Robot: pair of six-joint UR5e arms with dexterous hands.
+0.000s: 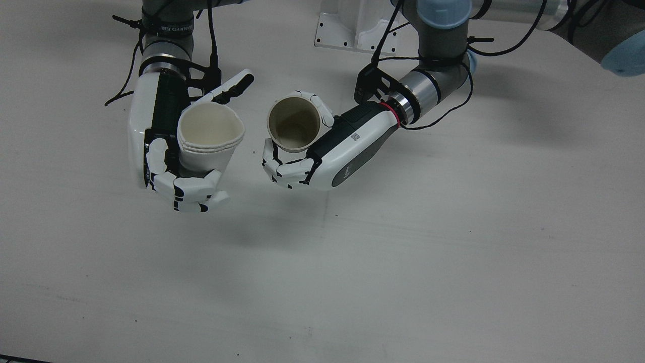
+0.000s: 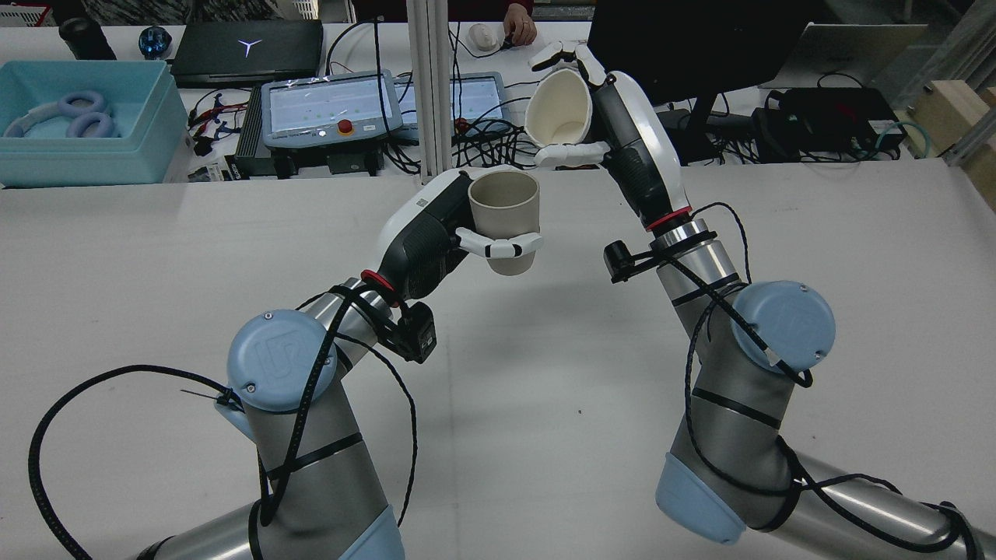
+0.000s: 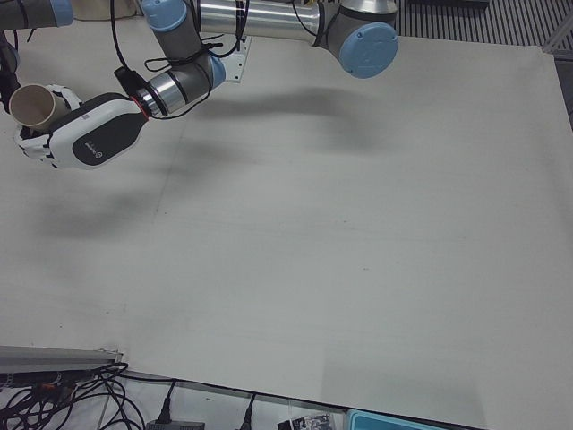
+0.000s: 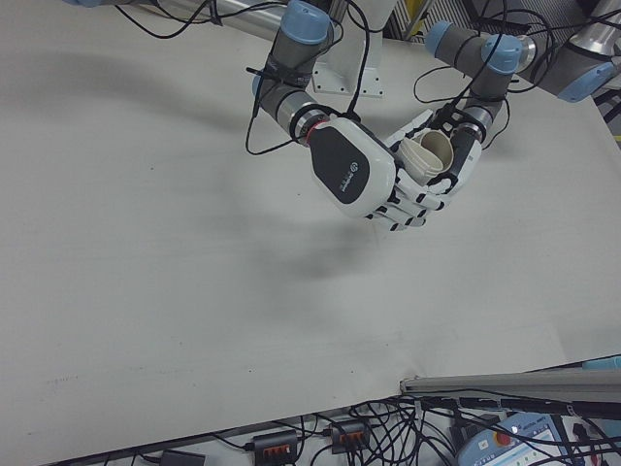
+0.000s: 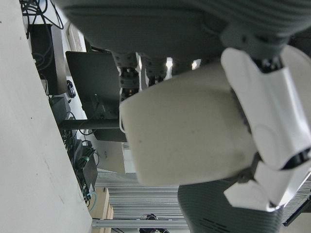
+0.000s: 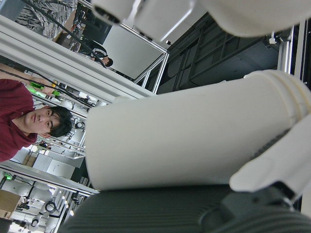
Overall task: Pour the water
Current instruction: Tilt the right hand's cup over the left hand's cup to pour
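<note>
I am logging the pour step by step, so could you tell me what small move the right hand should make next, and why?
Probably bring the right hand closer, until the lip of its white cup is over the beige cup. The white cup is already tilted and higher, but off to the side of the beige cup, which the left hand holds upright, mouth open.

left robot hand (image 2: pixel 436 233): cup (image 2: pixel 504 218) | right robot hand (image 2: pixel 622 132): cup stack (image 2: pixel 556 109), higher

In the rear view's upper middle, the left hand (image 2: pixel 436 233) and the higher right hand (image 2: pixel 622 124) are both raised, fingers curled shut around cups.
</note>
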